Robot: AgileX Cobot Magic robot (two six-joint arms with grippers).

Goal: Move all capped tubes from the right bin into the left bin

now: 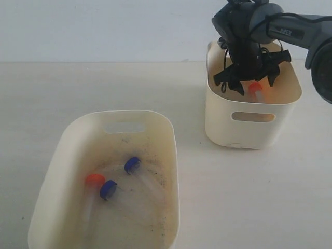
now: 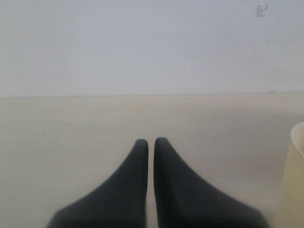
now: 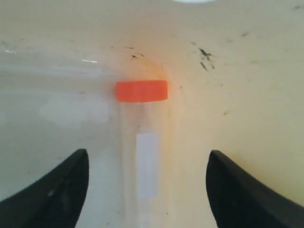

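Note:
The right bin (image 1: 249, 132) stands at the back right and holds one capped tube with an orange cap (image 1: 254, 88). My right gripper (image 1: 248, 84) hangs inside that bin, open, just above the tube. In the right wrist view the orange-capped tube (image 3: 142, 91) lies on the bin floor between the spread fingers of the gripper (image 3: 148, 156), untouched. The left bin (image 1: 172, 150), with its speckled floor, holds an orange-capped tube (image 1: 95, 179) and two blue-capped tubes (image 1: 108, 189) (image 1: 132, 165). My left gripper (image 2: 151, 142) is shut on nothing above the tabletop and is outside the exterior view.
The two bins stand apart on a pale tabletop (image 1: 207, 181) before a white wall. The right arm (image 1: 290, 31) reaches in from the upper right. A cream tub's edge (image 2: 294, 180) shows beside the left gripper.

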